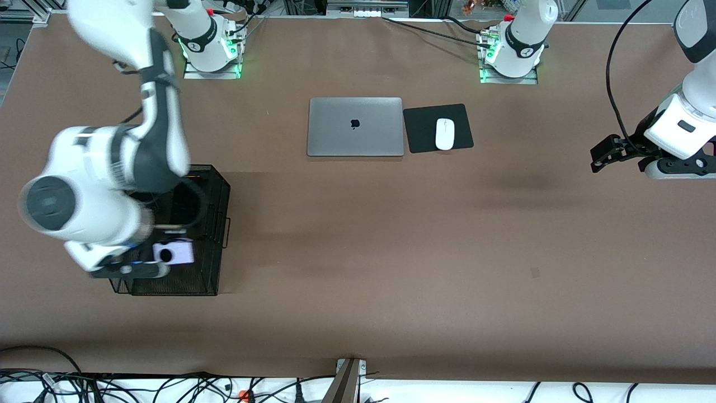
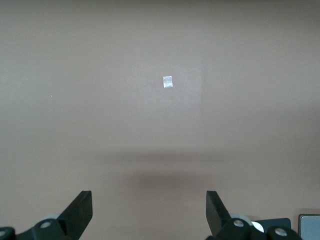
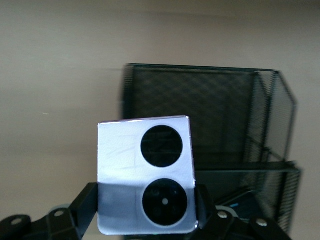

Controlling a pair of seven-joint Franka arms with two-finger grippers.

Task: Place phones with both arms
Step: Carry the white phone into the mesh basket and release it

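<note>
A lavender-white flip phone (image 1: 178,252) with two black camera circles is pinched between the fingers of my right gripper (image 1: 162,256). It hangs over the end of the black mesh basket (image 1: 217,193) that is nearer the front camera. In the right wrist view the phone (image 3: 145,175) stands upright in the right gripper (image 3: 146,205), with the basket (image 3: 225,100) past it. My left gripper (image 1: 598,157) waits open over bare table at the left arm's end. Its fingers (image 2: 82,210) are spread wide with nothing between them. No other phones are clearly visible.
A shut silver laptop (image 1: 355,127) lies mid-table near the bases. Beside it is a black mouse pad (image 1: 464,127) with a white mouse (image 1: 444,134). A small pale mark (image 2: 167,81) is on the brown table under the left gripper. Cables run along the table's front edge.
</note>
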